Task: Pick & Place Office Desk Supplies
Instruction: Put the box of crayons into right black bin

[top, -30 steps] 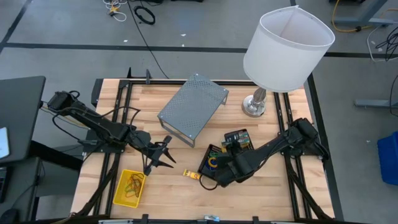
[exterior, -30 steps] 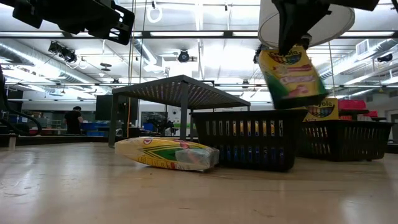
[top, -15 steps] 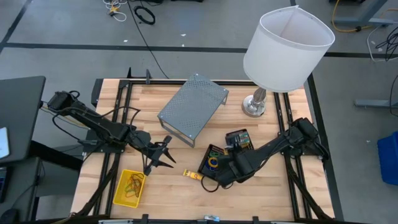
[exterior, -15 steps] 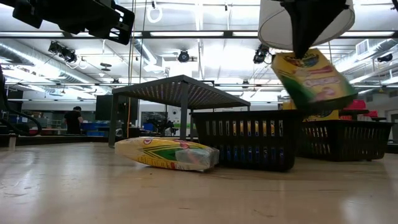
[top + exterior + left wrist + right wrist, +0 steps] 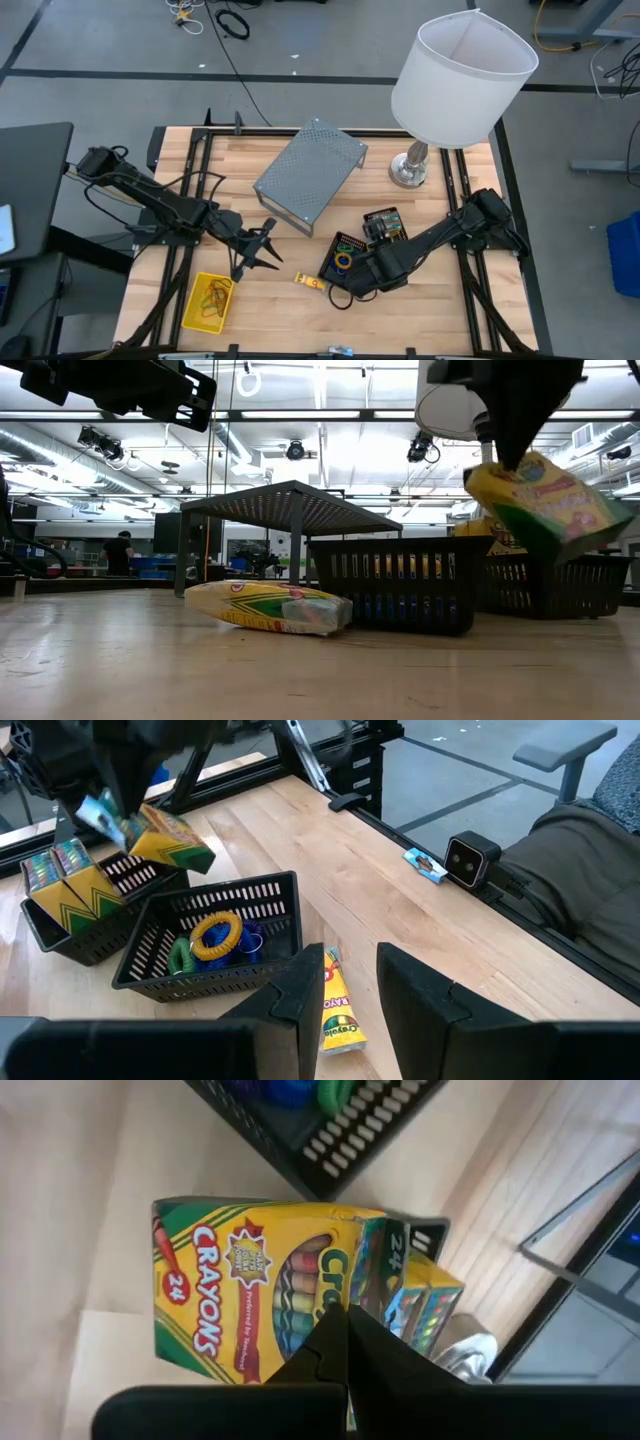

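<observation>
The right pincer (image 5: 515,455) is closed on the top edge of a crayon box (image 5: 548,505) and holds it tilted in the air, above the surface (image 5: 420,310). In the low view the box hangs in front of the far tray (image 5: 560,585); in the high view this pincer (image 5: 372,268) is just beside the near tray (image 5: 342,258). In the right wrist view the box (image 5: 262,1295) shows its front with "CRAYONS" and "24", and more crayon boxes (image 5: 420,1305) stand in the tray behind it.

The near tray (image 5: 205,945) holds coloured rubber-band loops (image 5: 215,935); the far tray (image 5: 85,905) holds upright crayon boxes. A packet (image 5: 309,282) lies flat on the surface just beside the near tray, toward the front edge.

The left pincer (image 5: 262,248) hovers over the middle-left of the surface, its fingers (image 5: 425,995) a little apart and holding nothing. The yellow basket (image 5: 207,303) stands near the front left corner, with rubber bands in it. A lamp (image 5: 455,85) stands at the back right, and a metal shelf (image 5: 310,172) at the back middle.
</observation>
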Available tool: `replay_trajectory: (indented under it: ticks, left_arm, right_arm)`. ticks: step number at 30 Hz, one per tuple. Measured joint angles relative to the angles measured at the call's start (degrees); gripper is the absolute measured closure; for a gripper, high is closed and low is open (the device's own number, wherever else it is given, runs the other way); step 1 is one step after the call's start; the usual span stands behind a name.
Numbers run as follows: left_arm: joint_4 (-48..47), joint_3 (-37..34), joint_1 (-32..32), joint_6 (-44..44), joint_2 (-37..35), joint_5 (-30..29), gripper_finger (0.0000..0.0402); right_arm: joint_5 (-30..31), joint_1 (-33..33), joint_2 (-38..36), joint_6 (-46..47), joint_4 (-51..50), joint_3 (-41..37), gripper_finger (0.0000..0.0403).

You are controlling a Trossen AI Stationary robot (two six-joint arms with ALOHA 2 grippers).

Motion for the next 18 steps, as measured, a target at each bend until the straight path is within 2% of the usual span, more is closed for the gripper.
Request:
replay_trajectory:
  ticks: [8, 18]
  left_arm:
    - [-0.02, 0.01, 0.0, 0.0, 0.0, 0.0, 0.0298]
    - [-0.02, 0.01, 0.0, 0.0, 0.0, 0.0, 0.0298]
  right_arm:
    - [4.64, -2.15, 0.02, 1.55, -0.06, -8.0, 0.0403]
    - [8.21, -3.28, -1.19, 3.42, -0.09, -8.82, 0.0403]
